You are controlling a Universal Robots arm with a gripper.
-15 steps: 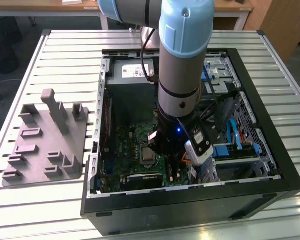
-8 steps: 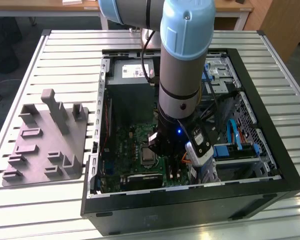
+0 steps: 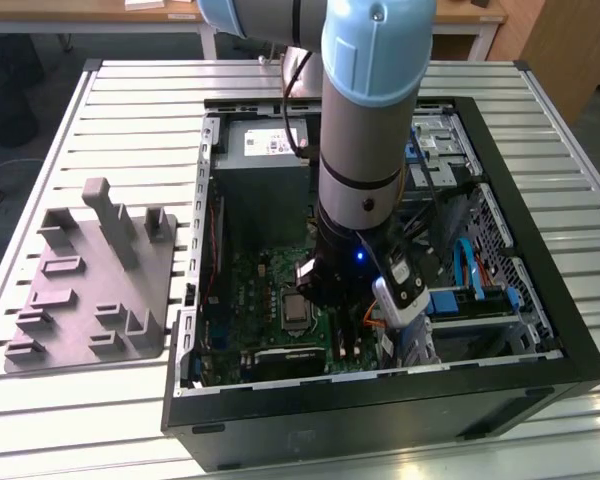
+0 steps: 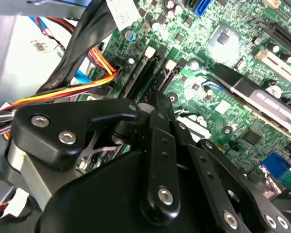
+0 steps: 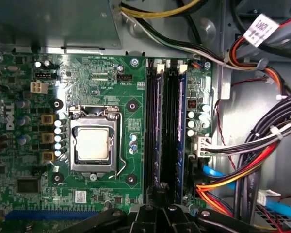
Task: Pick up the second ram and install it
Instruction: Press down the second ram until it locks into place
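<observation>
Ram number two (image 5: 181, 141) already sat upright in its slot on the green board (image 5: 102, 73), and your gripper (image 5: 160, 194) hung just above the slots' end, but you could not tell if it was open.

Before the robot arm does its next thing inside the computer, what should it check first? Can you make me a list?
1. Black pincer lined up with the long black memory slots: ok.
2. Thin dark green-black memory stick standing in a slot: ok.
3. Stick pushed all the way down: cannot tell.
4. Pincer gripping the stick: cannot tell.
5. Bundle of black, red and yellow cables beside the slots, not across them: ok.
6. Square silver processor apart from the pincer: ok.
</observation>
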